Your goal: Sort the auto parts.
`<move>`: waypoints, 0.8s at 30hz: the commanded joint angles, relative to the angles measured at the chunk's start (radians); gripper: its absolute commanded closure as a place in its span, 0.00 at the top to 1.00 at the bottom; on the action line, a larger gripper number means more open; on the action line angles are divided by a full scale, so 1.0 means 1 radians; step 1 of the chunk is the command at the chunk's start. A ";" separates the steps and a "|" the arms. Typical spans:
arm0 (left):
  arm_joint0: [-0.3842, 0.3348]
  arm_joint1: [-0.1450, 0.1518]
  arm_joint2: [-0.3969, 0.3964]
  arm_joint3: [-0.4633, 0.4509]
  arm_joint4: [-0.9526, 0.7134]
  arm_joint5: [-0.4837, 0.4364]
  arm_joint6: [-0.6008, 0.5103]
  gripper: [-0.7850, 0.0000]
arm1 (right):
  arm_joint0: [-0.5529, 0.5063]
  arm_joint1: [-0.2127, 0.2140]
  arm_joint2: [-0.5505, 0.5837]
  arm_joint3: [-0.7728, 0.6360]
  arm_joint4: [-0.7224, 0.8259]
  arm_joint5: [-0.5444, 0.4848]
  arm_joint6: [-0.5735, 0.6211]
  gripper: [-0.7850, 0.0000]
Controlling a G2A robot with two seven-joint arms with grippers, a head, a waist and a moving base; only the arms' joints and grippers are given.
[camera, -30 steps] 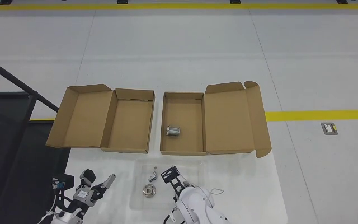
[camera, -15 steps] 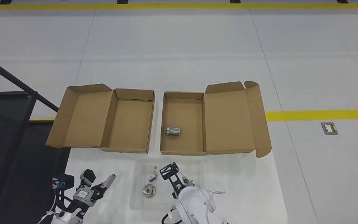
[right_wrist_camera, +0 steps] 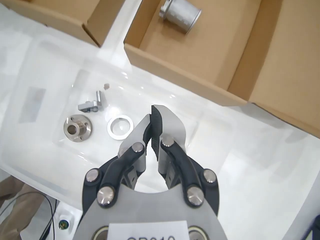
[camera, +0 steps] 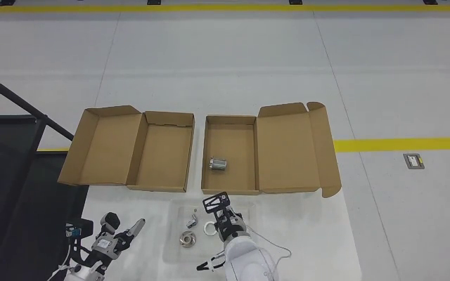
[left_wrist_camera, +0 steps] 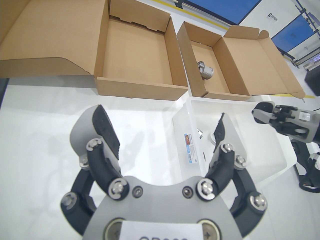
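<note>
Right gripper, mine, with pads pressed together and nothing between them, hanging over the clear bin near its far rim, just short of the near wall of the right cardboard box; left gripper, also mine, spread wide and holding nothing, over the white table beside the bin and in front of the left cardboard box. Parts lying loose on the bin floor: a flat ring just beside my closed right fingertips; a flanged hub next to the ring, bore facing up; a small bracket close behind the hub, toward the boxes. A ribbed cylinder with a flange at one end lies on its side on the floor of the right cardboard box, apart from its walls; both boxes stand side by side with lids folded outward.
</note>
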 commanded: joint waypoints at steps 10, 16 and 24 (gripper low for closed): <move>0.000 0.000 0.000 0.000 0.000 0.000 0.000 1.00 | 0.025 -0.007 -0.047 0.046 -0.016 -0.151 0.069 0.22; 0.000 0.000 0.000 0.000 0.000 0.000 0.000 1.00 | 0.155 -0.039 -0.097 0.211 0.055 -0.206 0.166 0.36; 0.000 0.000 0.000 0.000 0.000 0.000 0.000 1.00 | 0.276 -0.078 -0.118 0.376 0.175 -0.224 0.265 0.33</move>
